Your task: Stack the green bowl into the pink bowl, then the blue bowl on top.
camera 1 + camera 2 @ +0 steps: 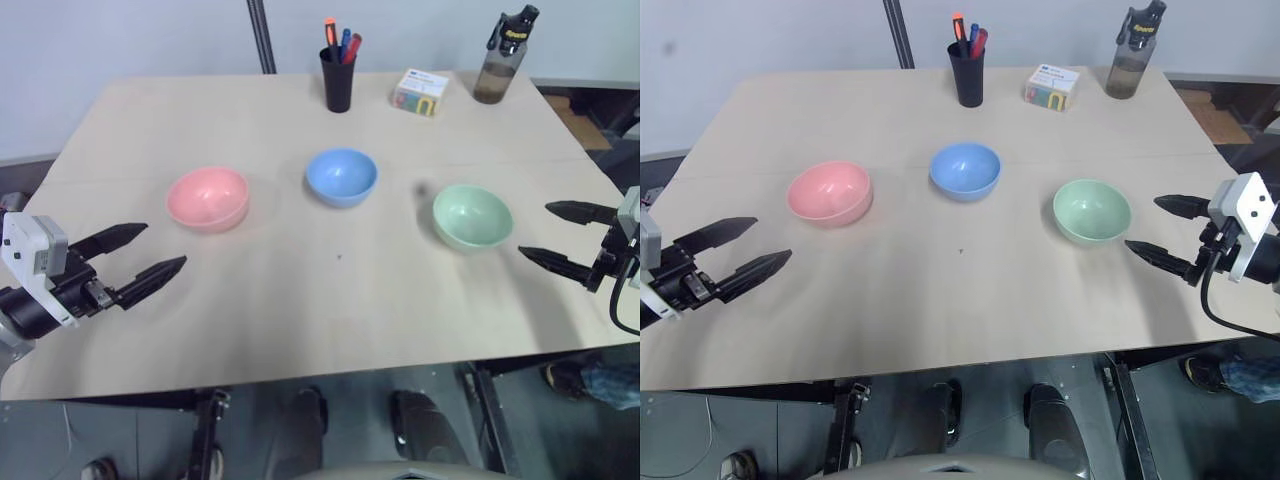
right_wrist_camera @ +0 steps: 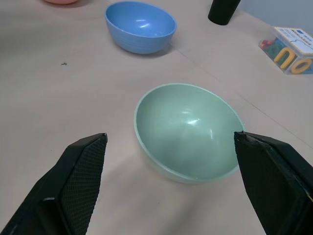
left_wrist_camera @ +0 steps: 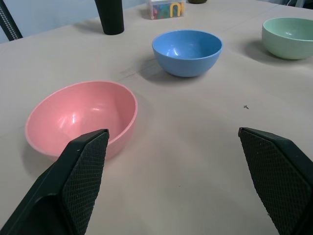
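Three bowls stand apart and upright in a row across the light wooden table (image 1: 300,310). The pink bowl (image 1: 208,198) is on the left, the blue bowl (image 1: 341,177) in the middle and slightly farther back, the green bowl (image 1: 472,216) on the right. My left gripper (image 1: 148,251) hovers open near the table's left side, short of the pink bowl (image 3: 83,117). At the right edge my right gripper (image 1: 547,233) is open just beside the green bowl (image 2: 188,131), which lies ahead of its fingers. Neither gripper holds anything.
At the back of the table stand a black cup of markers (image 1: 338,72), a small white box (image 1: 420,91) and a dark water bottle (image 1: 503,58). A black pole (image 1: 262,35) rises behind the table. The table's front edge is near both arms.
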